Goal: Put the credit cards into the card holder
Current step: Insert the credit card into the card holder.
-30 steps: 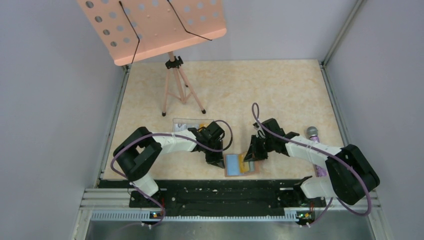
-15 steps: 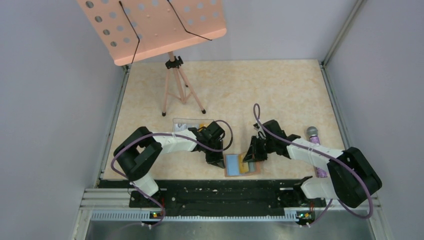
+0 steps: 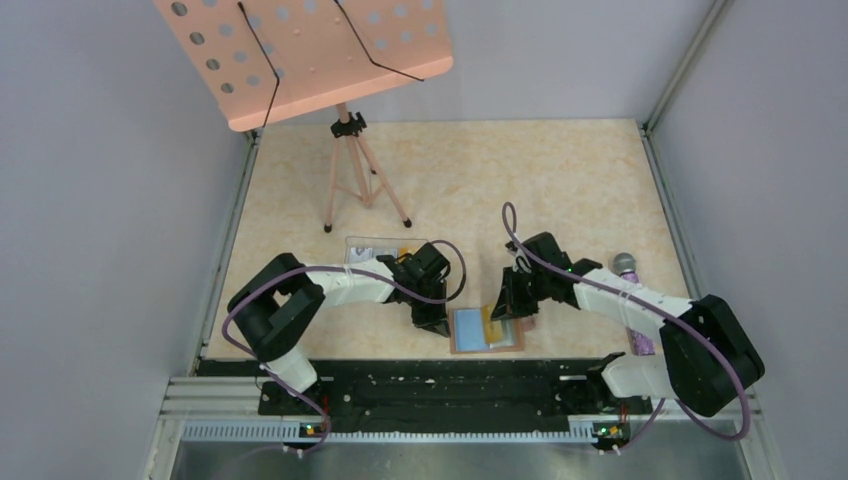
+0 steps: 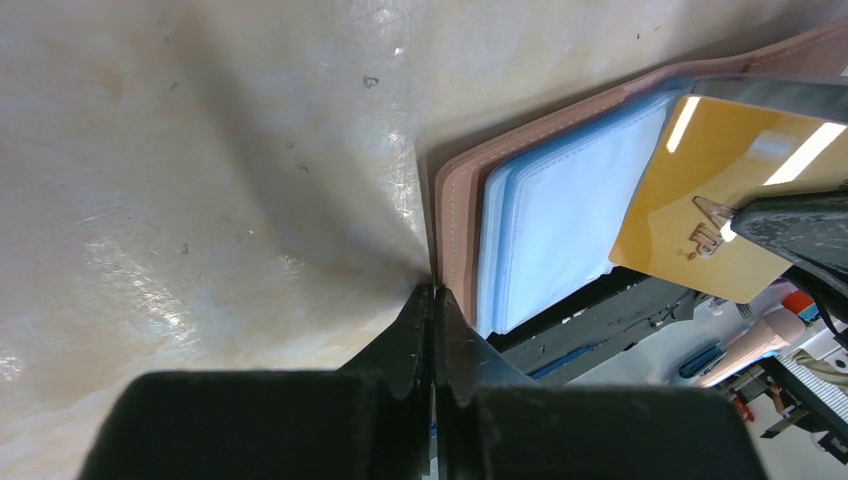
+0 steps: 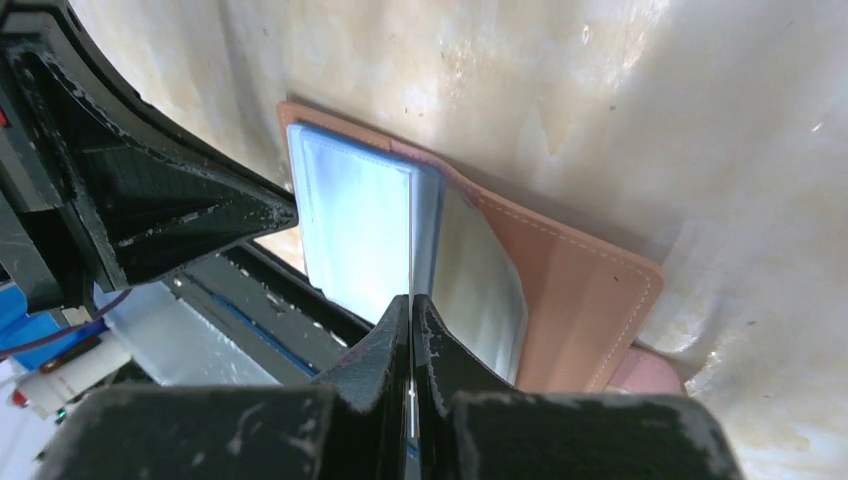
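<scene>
Tabletop (image 3: 450,180), card holder (image 4: 455,200) open, left fingers (image 4: 408,345) pressed together, right fingers (image 5: 385,350) pinching yellow card (image 4: 700,190) — left-wrist view.

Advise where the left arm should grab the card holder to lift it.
Probably the bare brown left border of the card holder, approached low from the left. It lies open and flat, so only that thin edge offers a pinch; blue sleeves cover the rest, and the right gripper holds a yellow card over the middle.

the card holder (image 4: 455,210) runs off the left wrist view.
</scene>
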Controlling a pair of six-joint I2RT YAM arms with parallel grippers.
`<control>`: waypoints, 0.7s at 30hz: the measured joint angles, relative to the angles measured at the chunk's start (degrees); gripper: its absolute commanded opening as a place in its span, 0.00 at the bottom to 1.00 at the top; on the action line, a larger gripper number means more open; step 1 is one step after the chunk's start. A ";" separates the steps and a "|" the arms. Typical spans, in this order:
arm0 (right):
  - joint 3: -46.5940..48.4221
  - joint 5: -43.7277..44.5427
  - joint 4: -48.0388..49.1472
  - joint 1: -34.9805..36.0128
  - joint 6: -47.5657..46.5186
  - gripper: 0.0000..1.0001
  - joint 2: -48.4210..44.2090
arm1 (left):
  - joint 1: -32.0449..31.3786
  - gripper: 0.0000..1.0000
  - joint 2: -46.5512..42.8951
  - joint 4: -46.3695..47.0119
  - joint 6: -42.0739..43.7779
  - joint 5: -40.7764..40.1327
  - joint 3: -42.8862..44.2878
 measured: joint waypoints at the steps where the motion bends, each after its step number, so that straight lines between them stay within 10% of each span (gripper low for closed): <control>1: 0.57 0.44 -0.63 0.00 -0.37 0.00 0.00 | 0.00 0.00 0.02 -0.02 0.00 -0.02 0.00; 21: -0.17 1.90 1.01 0.00 0.46 0.00 -0.72 | -0.07 0.00 0.26 -0.44 0.00 -0.04 0.33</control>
